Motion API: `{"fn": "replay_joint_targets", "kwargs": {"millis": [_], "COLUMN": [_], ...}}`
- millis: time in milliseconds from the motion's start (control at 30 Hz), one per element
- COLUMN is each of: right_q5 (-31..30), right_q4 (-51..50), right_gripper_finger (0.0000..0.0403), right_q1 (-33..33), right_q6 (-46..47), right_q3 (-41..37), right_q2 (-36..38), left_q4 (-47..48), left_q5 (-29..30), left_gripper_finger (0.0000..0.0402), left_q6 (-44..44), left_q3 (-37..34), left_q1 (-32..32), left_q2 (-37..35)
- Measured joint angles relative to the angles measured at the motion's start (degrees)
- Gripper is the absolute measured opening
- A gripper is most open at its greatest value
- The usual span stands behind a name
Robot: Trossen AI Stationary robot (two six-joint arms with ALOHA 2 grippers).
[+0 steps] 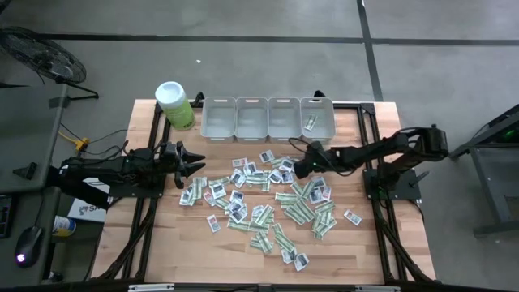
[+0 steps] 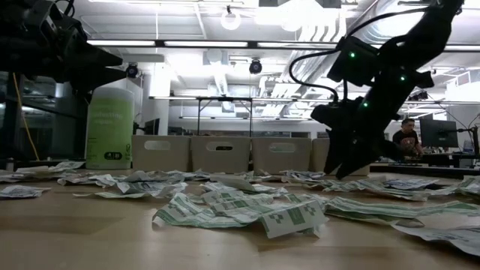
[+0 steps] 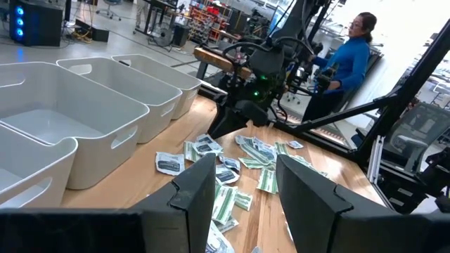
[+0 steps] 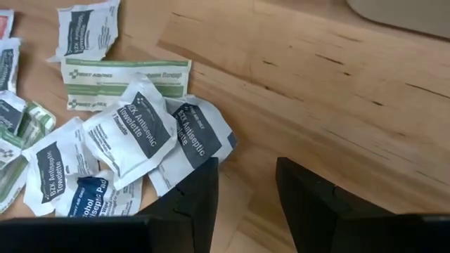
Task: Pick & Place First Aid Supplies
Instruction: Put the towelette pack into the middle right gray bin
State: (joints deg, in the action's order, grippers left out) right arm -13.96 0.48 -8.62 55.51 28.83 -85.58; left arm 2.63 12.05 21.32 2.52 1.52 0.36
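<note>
The first aid supplies lie scattered flat over the middle of the wooden table: squarish white packets and longer green-and-white strips. My right gripper slants down at the pile's far right side, open. In the right wrist view its fingers stand over bare wood beside a white towelette packet, with nothing between them. I cannot tell whether one finger touches that packet's edge. My left gripper waits level and open at the table's left, its fingers empty.
Several grey bins stand in a row along the far edge; the rightmost holds one packet. A lime-green canister stands left of them. Bare wood lies between bins and pile. A person sits beyond the table.
</note>
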Motion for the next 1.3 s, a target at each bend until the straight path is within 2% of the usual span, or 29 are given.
{"fn": "replay_joint_targets", "kwargs": {"millis": [300, 567, 733, 867, 967, 1133, 1300], "right_q5": [0.56, 0.81, 0.5, 2.32, 3.96, 4.52, 3.52], "right_q4": [4.84, 5.3, 5.98, 7.14, 8.24, 10.03, 11.07], "right_gripper_finger": [0.0138, 0.0141, 0.0183, 0.0224, 0.0238, 0.0232, 0.0205], "right_q1": [-0.04, -0.12, -0.95, -2.06, -2.36, -2.36, -2.36], "right_q6": [-0.06, -1.52, -2.07, -2.97, -2.97, -2.98, -2.97], "right_q3": [-0.63, -0.63, -0.61, -0.61, -0.61, -0.52, -0.5], "right_q2": [-0.13, -0.15, -0.15, -0.19, -0.76, -2.63, -3.26], "left_q4": [0.0, 0.0, 0.0, 0.0, 0.0, 0.0, 0.0], "left_q5": [0.0, 0.0, 0.0, 0.0, 0.0, 0.0, 0.0], "left_gripper_finger": [0.015, 0.015, 0.015, 0.015, 0.015, 0.015, 0.015], "left_q6": [-0.01, -0.01, -0.01, 0.0, -0.01, 0.0, 0.0], "left_q3": [0.0, 0.0, -0.02, 0.0, -0.01, -0.02, 0.0], "left_q1": [0.0, 0.0, 0.0, 0.0, 0.0, 0.0, 0.0], "left_q2": [0.02, 0.01, 0.02, 0.01, 0.02, 0.0, 0.0]}}
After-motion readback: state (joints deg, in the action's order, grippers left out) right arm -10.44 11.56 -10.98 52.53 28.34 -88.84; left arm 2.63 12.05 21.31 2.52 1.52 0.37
